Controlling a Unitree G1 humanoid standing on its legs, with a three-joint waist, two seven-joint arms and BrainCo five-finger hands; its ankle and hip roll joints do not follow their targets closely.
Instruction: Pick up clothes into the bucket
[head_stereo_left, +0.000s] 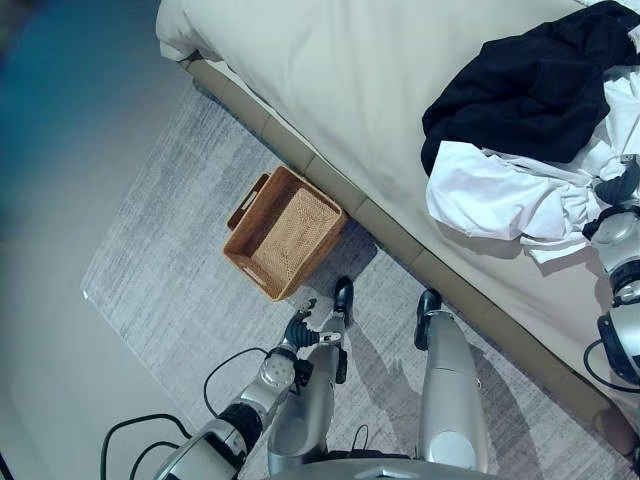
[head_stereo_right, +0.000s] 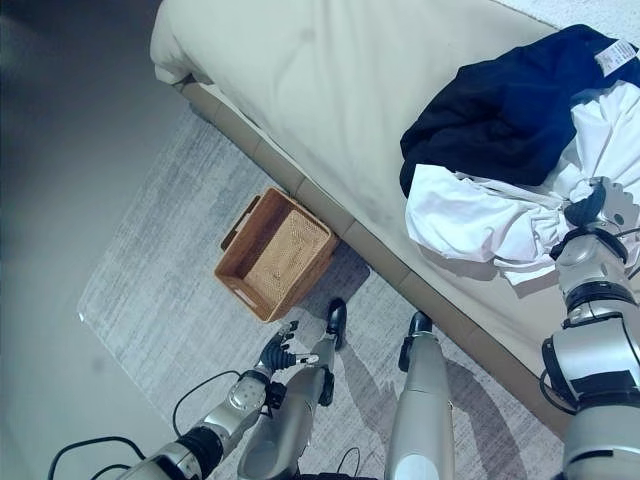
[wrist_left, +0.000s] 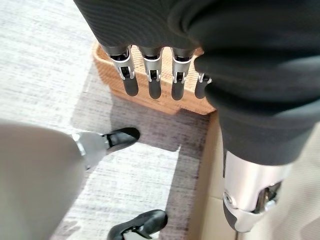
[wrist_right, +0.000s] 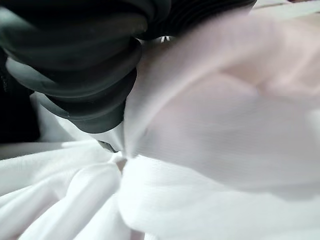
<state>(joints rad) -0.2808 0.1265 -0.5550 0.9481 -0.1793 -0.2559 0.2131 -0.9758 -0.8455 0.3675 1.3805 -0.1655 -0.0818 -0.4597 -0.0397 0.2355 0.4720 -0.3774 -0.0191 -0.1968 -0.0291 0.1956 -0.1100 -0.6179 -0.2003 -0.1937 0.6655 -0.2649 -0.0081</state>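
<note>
A white garment lies crumpled on the bed's right side, with a black garment heaped over its far edge. My right hand is sunk into the white cloth, whose folds draw together towards it. An empty brown wicker basket stands on the rug against the bed's side. My left hand hangs low near the basket's near corner, open, its fingers straight and holding nothing, with the basket's wall just past them.
The bed with a beige cover runs diagonally from the upper left to the lower right. A grey rug covers the floor beside it, with bare floor further left.
</note>
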